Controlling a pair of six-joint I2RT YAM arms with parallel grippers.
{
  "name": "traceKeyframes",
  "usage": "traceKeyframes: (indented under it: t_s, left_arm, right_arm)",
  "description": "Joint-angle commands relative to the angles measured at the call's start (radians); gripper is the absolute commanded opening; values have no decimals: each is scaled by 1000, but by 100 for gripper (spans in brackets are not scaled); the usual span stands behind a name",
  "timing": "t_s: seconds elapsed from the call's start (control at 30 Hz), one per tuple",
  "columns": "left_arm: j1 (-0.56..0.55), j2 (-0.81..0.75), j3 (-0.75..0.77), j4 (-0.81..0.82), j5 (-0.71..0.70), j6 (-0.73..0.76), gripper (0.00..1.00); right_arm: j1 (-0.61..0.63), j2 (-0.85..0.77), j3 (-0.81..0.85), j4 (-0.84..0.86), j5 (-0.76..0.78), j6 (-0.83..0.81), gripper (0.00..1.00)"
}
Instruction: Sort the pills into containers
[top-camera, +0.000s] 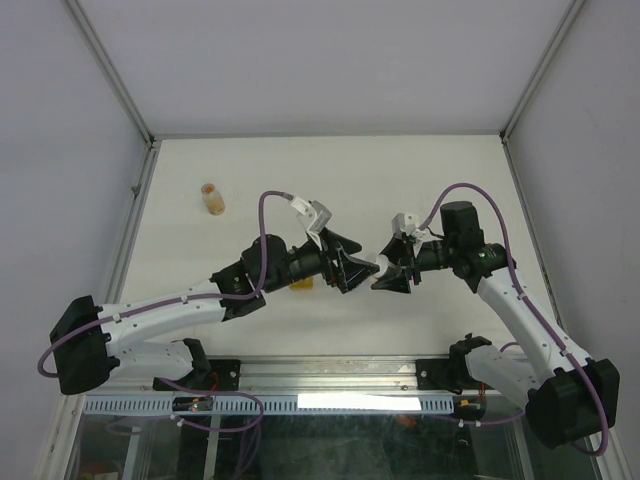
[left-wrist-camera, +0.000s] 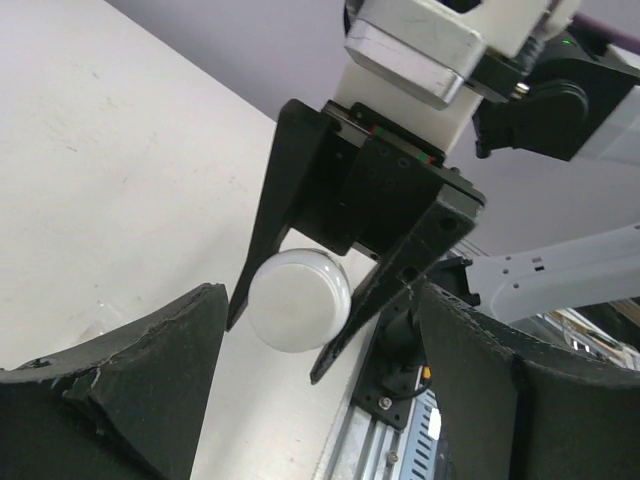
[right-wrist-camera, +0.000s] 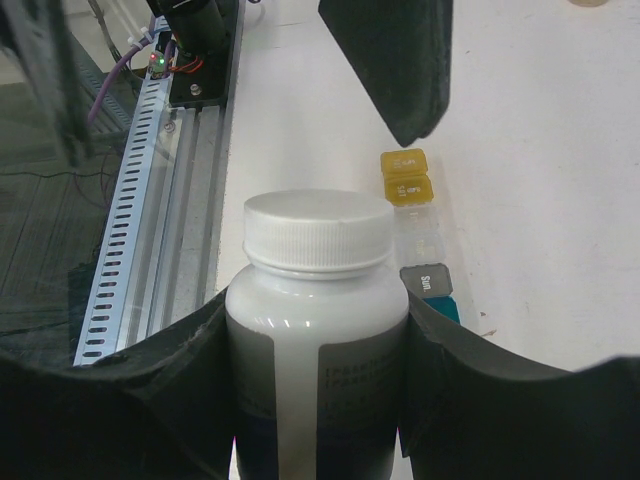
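Right gripper (top-camera: 390, 274) is clamped on a white bottle (right-wrist-camera: 318, 330), cap on and pointing toward the left gripper (top-camera: 356, 268). I can't read the label print, which is too blurred, and the bottle's base is cut off by the frame. The left jaws are parted with nothing between them. Its fingers (left-wrist-camera: 150, 390) sit short of the cap, not touching.

The containers (right-wrist-camera: 417, 225) lie on the table (top-camera: 440, 180) well below the bottle. I count 2 yellow cells, 2 clear, 1 grey and 1 teal. The near end is hidden behind a finger, and the cell contents are too small to tell. From above, only a yellow scrap shows under the left arm.

A small orange vial (top-camera: 212, 198) stands well apart, far left.
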Motion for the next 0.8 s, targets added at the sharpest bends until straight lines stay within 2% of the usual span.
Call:
traceKeyframes:
  t_s: [0.0, 0.2, 0.37, 0.63, 0.77]
  left_arm:
    - [-9, 40, 76, -75, -58, 25, 77]
    - [-9, 79, 120, -96, -30, 42, 71]
    - [-9, 98, 134, -99, 8, 44, 61]
    - [-8, 115, 138, -102, 83, 64, 38]
    - [15, 142, 135, -85, 219, 127, 27]
  right_arm:
    - [-4, -3, 40, 40, -23, -12, 0]
    - [-4, -3, 40, 40, -22, -12, 0]
    - [-4, -4, 40, 39, -21, -12, 0]
    - [-5, -4, 40, 40, -21, -12, 0]
    - [-5, -5, 40, 39, -22, -10, 0]
